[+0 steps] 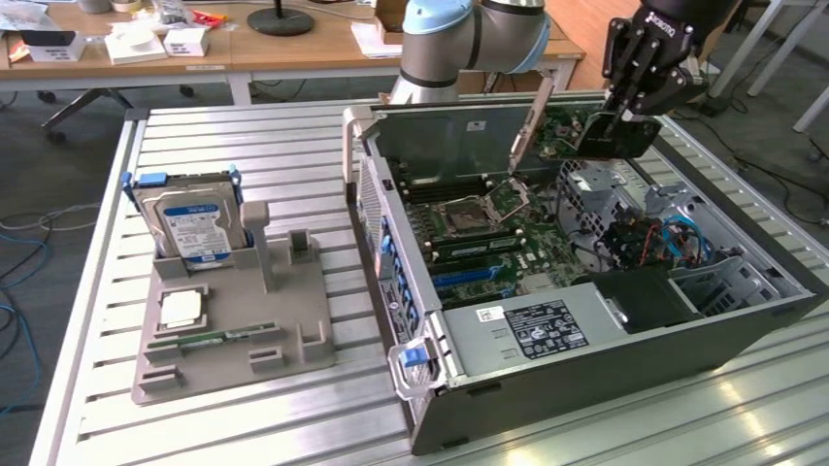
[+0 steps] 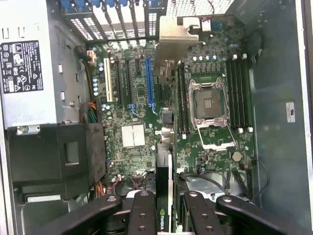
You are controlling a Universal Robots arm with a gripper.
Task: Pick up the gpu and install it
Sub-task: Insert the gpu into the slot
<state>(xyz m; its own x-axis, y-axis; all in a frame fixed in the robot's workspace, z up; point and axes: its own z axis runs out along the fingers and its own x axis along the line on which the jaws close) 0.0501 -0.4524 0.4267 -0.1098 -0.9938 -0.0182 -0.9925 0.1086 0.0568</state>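
Note:
My gripper (image 1: 624, 109) hangs over the far right corner of the open computer case (image 1: 428, 291), shut on the gpu (image 1: 618, 138). The card's black face hangs down below the fingers, above the motherboard (image 1: 482, 225). In the wrist view the gpu (image 2: 164, 176) shows edge-on between the two black fingers (image 2: 142, 208), with its green logo close to the gripper (image 2: 165, 203) and its silver bracket (image 2: 173, 36) at the far end. A blue expansion slot (image 2: 148, 83) lies on the board just beside the card's edge. The card is clear of the board.
The case's power supply (image 1: 534, 327) and drive cage with blue cables (image 1: 667, 238) sit inside the case. At the exterior view's left, a grey holder tray (image 1: 233, 330) carries a silver hard drive (image 1: 194, 225) and a slim green memory stick (image 1: 214, 338). A cluttered desk (image 1: 259, 44) stands behind.

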